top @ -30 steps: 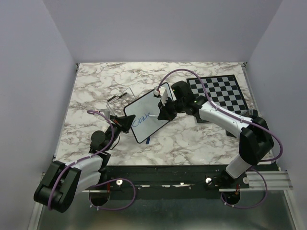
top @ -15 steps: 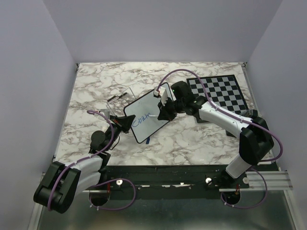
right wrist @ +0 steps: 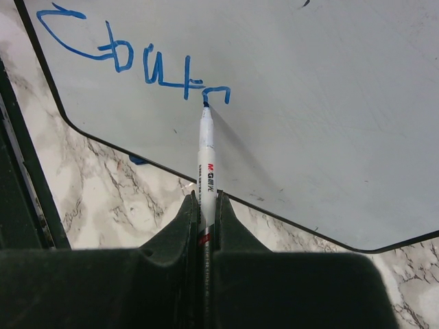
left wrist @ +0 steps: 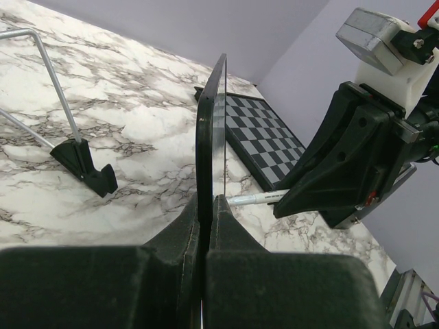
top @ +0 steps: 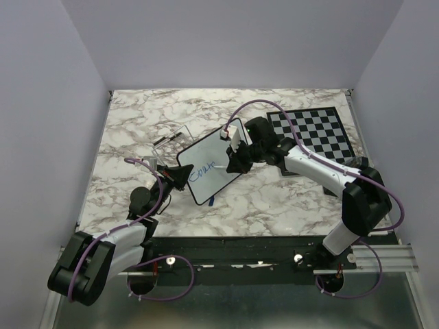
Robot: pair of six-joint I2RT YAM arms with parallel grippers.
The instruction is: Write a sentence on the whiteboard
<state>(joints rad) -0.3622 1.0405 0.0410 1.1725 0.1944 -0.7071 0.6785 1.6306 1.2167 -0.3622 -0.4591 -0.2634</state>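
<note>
my left claw point(left wrist: 206, 205) is clenched on the edge of the whiteboard point(top: 208, 152), at the centre of the top view above the marble desk point(top: 137, 137). my right claw point(right wrist: 204, 202) is grasping a marker point(right wrist: 206, 151), its tip touching the end of the blue sentence point(right wrist: 137, 65). a chessboard point(top: 312, 130) lies upper right.

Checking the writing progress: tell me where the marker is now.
In the right wrist view the marker is clamped in the right claw, its tip touching the whiteboard at the end of the blue lettering.
</note>
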